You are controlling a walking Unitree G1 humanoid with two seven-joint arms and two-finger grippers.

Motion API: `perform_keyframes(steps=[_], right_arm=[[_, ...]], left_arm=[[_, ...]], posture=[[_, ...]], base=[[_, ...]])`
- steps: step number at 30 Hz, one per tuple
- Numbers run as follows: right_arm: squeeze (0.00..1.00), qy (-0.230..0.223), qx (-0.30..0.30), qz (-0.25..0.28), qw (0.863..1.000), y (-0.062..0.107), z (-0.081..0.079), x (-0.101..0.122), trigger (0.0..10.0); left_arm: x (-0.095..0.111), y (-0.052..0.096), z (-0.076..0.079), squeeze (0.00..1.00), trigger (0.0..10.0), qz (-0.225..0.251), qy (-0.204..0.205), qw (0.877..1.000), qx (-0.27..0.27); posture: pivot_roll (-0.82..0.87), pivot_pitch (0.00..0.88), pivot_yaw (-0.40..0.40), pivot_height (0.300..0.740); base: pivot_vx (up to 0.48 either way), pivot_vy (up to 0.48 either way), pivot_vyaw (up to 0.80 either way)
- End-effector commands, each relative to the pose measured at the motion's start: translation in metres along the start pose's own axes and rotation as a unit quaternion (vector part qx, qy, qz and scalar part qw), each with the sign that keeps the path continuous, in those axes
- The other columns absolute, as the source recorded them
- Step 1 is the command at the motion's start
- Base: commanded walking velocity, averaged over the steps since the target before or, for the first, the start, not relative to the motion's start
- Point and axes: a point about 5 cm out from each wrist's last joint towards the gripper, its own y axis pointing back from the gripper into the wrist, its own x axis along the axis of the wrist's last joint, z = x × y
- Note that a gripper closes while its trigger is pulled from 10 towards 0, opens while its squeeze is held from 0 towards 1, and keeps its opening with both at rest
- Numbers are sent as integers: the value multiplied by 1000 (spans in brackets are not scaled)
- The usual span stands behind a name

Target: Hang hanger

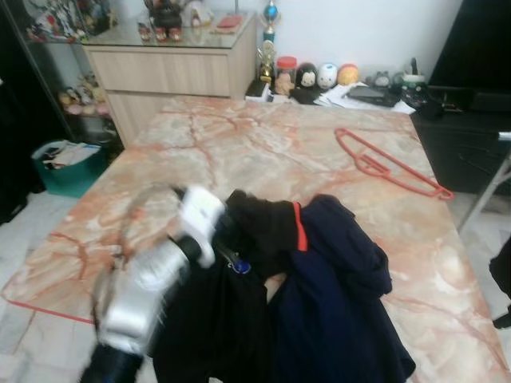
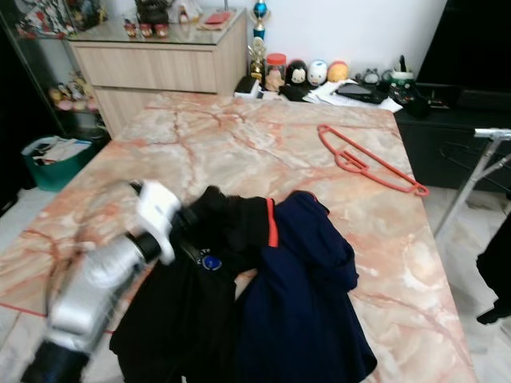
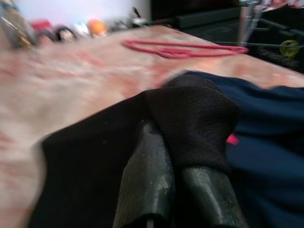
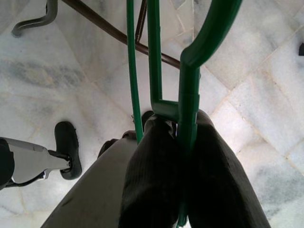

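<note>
A black garment (image 1: pixel 211 319) and a navy garment (image 1: pixel 335 295) lie bunched at the near edge of the marble table (image 1: pixel 239 152). My left gripper (image 3: pixel 176 142) is shut on a fold of the black garment; the cloth drapes over its fingertips. In the eye views the silver left arm reaches in from the lower left to that fold (image 1: pixel 231 231). A red hanger (image 1: pixel 385 165) lies flat on the table's far right side. My right gripper (image 4: pixel 176 130) is shut on a green hanger (image 4: pixel 187 90), held over the tiled floor.
A wooden cabinet (image 1: pixel 172 72) and a row of small toys (image 1: pixel 319 77) stand beyond the table. A teal bin (image 1: pixel 68 167) sits on the floor at left. A black unit (image 1: pixel 467 136) and a metal rack leg (image 2: pixel 467 179) are at right. A caster foot (image 4: pixel 66 147) rests on the tiles.
</note>
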Motion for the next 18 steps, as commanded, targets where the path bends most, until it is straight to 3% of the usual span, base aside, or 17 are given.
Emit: perform_keyframes(steps=[1,4,5,6,7,12,18], right_arm=[[0,-1,2,-2,1000,0,-1,-1,10000],[0,0,1,-2,1000,0,-1,-1,10000],[0,1,1,-2,1000,0,-1,-1,10000],[0,1,1,-1,1000,0,-1,-1,10000],[0,2,1,-1,1000,0,-1,-1,10000],[0,1,-1,-1,1000,0,-1,-1,10000],[0,3,-1,-2,1000,0,-1,-1,10000]], left_arm=[[4,-8,9,0,10000,4,5,1000,-3],[5,-13,18,31,10000,1,27,1000,-3],[5,-15,21,216,10000,-2,31,1000,-2],[3,-16,23,729,10000,-5,34,999,-2],[-1,-16,26,1000,10000,-13,34,999,0],[-4,-12,23,1000,10000,-24,30,999,16],[-7,5,10,1000,10000,-40,13,998,47]], posture=[[56,0,9,740],[45,0,15,740],[43,0,16,740],[40,0,17,740],[38,0,18,740],[38,0,18,740],[48,0,14,740]], base=[[0,0,0],[0,0,0],[0,0,0],[0,0,0],[0,0,0],[0,0,0],[0,0,0]])
